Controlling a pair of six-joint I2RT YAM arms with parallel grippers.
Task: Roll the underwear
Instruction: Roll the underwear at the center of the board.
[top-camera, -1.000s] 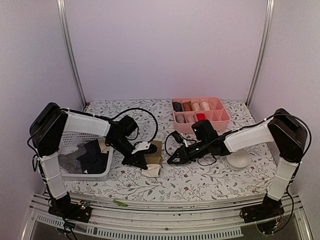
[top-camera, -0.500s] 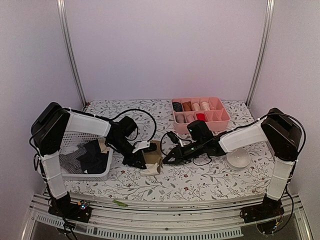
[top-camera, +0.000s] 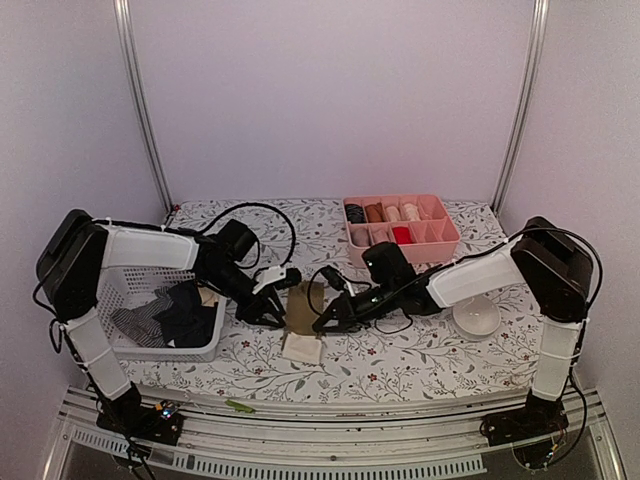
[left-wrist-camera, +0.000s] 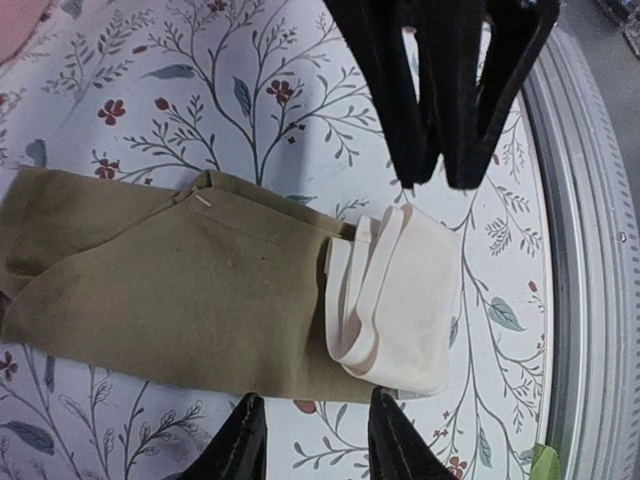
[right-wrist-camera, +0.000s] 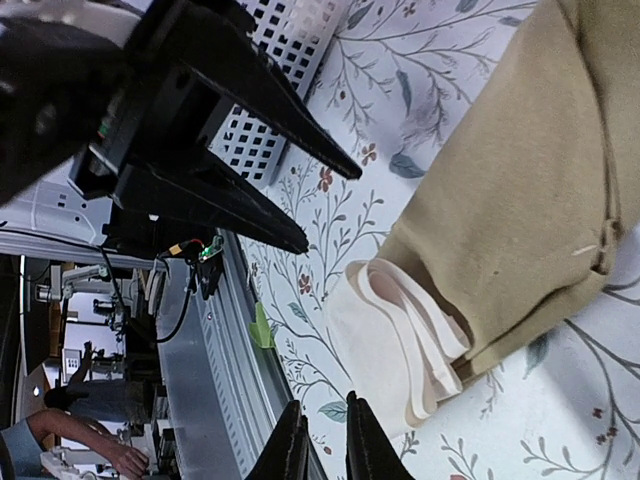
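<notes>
An olive-tan underwear (top-camera: 305, 303) lies flat on the flowered cloth, its cream waistband (top-camera: 301, 347) folded toward the front edge. It fills the left wrist view (left-wrist-camera: 180, 290) with the cream band (left-wrist-camera: 400, 300) on the right, and shows in the right wrist view (right-wrist-camera: 520, 190). My left gripper (top-camera: 272, 308) is open and empty just left of the garment (left-wrist-camera: 312, 425). My right gripper (top-camera: 325, 322) is slightly open and empty just right of it (right-wrist-camera: 325, 445), near the cream band (right-wrist-camera: 400, 340). More underwear, black and striped (top-camera: 165, 315), lies in the basket.
A white mesh basket (top-camera: 130, 282) stands at the left. A pink divided tray (top-camera: 445, 243) with rolled garments stands at the back right. A white bowl (top-camera: 478, 318) sits under the right arm. The table's metal front rail (top-camera: 330, 420) runs close to the cream band.
My left gripper has drawn back to the left off the garment. My right gripper has moved left up to it. The olive-tan underwear now lies stretched out flatter.
</notes>
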